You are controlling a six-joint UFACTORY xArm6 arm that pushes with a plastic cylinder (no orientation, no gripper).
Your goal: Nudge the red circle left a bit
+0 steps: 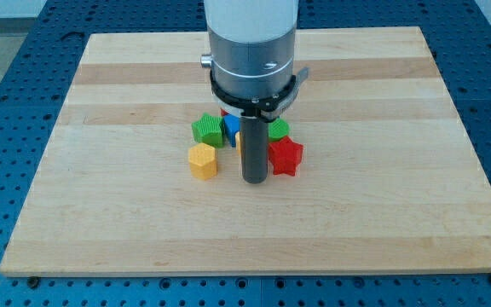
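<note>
My tip [254,181] rests on the wooden board [382,213], just left of a red star [286,157] and right of a yellow hexagon [202,160]. A small sliver of red [225,112] shows at the top of the cluster, under the arm's body; it may be the red circle, but its shape is mostly hidden. A green star [206,130], a blue block [232,129] and a second green block [279,130] sit behind the rod. A bit of another yellow block [239,141] peeks out at the rod's left side.
The arm's grey and white body [252,51] hangs over the top of the cluster and hides part of it. The board lies on a blue perforated table [7,128].
</note>
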